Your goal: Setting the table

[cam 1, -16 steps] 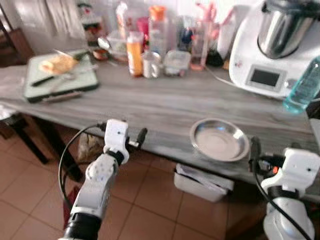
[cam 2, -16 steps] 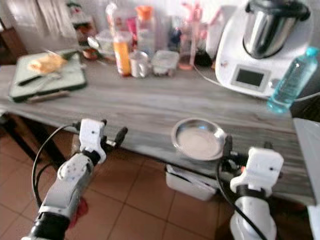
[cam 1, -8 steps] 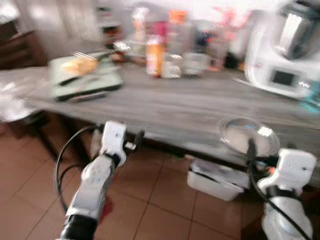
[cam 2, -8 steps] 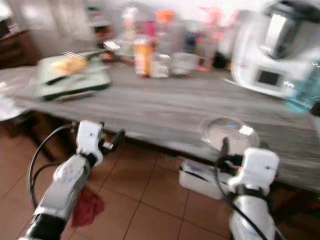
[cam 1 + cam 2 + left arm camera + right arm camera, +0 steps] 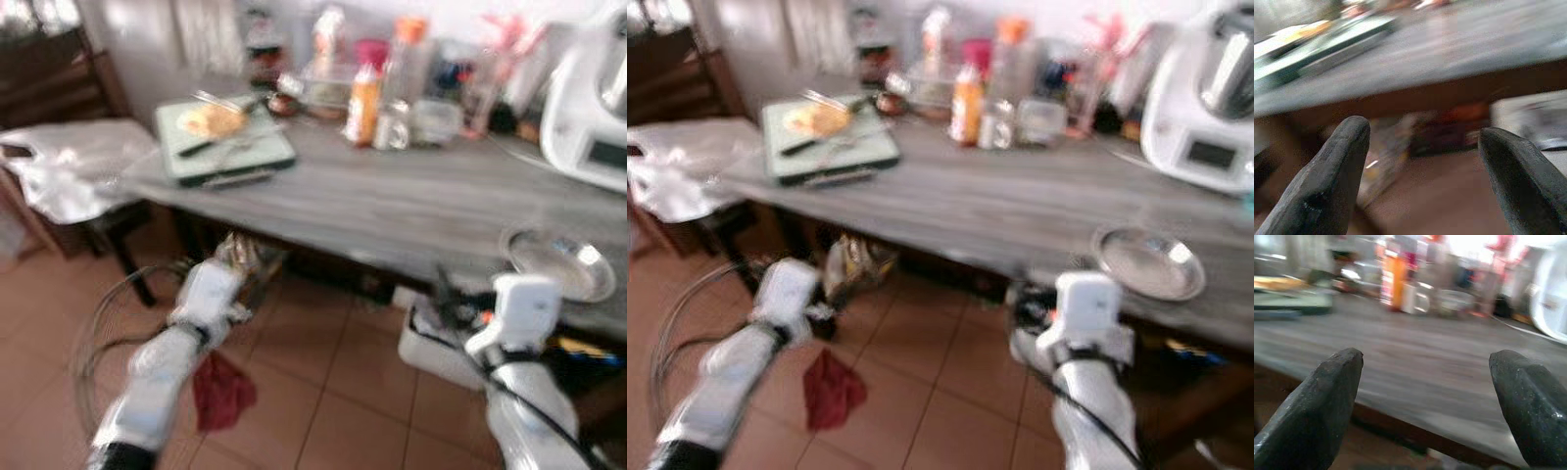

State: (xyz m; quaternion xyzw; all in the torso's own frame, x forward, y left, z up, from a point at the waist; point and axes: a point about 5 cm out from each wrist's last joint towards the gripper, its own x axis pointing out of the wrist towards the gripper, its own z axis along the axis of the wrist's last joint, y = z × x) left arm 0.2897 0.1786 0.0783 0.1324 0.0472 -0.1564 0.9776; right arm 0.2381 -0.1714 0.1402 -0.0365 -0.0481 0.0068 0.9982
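A round metal plate (image 5: 556, 262) lies near the front edge of the grey wooden table (image 5: 392, 206), on its right side. My right gripper (image 5: 1425, 362) is open and holds nothing; it is at the table edge, just left of the plate, with its white wrist (image 5: 524, 308) above the height of the tabletop. Off the table's left front, over the tiled floor, my left gripper (image 5: 1420, 132) is open and empty too, pointing under the table. The head views are blurred.
A green board (image 5: 225, 142) with food and a knife sits at the table's left end. Bottles and jars (image 5: 367, 93) crowd the back, beside a white kitchen machine (image 5: 593, 117). A white bag (image 5: 69, 166) lies left; a red cloth (image 5: 220, 392) and a white bin (image 5: 431, 343) are on the floor.
The whole view has swung leftward and blurred, so the camera moved. The plate stays where it was on the table. Both arms have moved, fingers still apart.
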